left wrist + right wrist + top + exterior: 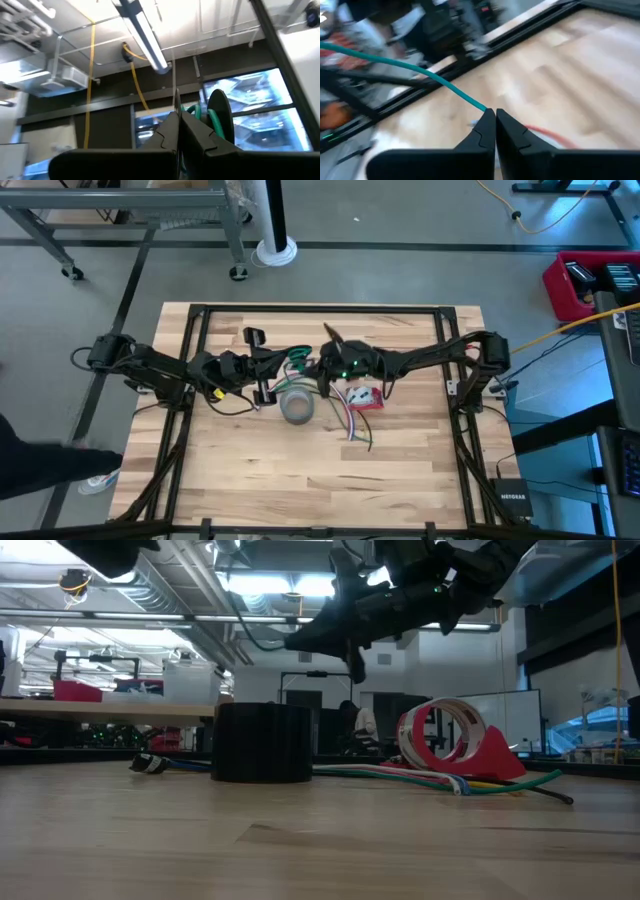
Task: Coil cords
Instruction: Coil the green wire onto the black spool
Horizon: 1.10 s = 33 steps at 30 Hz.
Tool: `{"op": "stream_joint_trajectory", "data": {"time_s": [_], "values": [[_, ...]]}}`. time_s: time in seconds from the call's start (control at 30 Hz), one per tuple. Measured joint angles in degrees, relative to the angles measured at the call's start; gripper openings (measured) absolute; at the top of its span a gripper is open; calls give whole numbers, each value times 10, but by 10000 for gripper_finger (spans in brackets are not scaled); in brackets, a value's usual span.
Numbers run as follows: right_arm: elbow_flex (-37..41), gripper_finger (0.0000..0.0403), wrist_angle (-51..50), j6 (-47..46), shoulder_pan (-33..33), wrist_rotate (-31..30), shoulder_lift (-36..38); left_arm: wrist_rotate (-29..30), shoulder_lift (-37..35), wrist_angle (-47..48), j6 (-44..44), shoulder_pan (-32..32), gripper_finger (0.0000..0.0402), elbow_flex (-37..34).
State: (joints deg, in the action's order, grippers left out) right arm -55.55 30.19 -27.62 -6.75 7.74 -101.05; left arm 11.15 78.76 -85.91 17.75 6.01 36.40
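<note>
Both arms meet above the middle of the table [300,480]; the right gripper [495,116] is clenched on a green cord [420,72] that runs taut away from its tips; the left gripper [178,120] is clenched too, with green cord looped just beside its fingers; a grey tape roll [297,406] and a red tape holder [366,398] sit beneath; the table's near half lies open.

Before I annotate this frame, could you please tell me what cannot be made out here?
- High view: the green cord between the left pincer and right pincer is too small to trace.
- Low view: the grey tape roll hides cords behind it.
- Left wrist view: the table is out of frame.
</note>
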Motion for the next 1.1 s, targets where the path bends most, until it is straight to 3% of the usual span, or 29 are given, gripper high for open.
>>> {"op": "stream_joint_trajectory", "data": {"time_s": [0.13,0.37,0.53,0.8,1.1], "values": [[0,3,-58,11,-27,-37,33,42,-22,-1,33,15,0,-26],[0,2,-99,10,-70,-36,72,137,-35,3,85,38,0,-62],[0,2,-109,9,-78,-29,88,195,-35,52,86,38,0,-77],[0,2,-118,9,-100,-83,91,236,-35,124,79,43,0,-78],[0,2,-124,9,-138,-103,91,374,-35,209,77,73,0,-78]]}}
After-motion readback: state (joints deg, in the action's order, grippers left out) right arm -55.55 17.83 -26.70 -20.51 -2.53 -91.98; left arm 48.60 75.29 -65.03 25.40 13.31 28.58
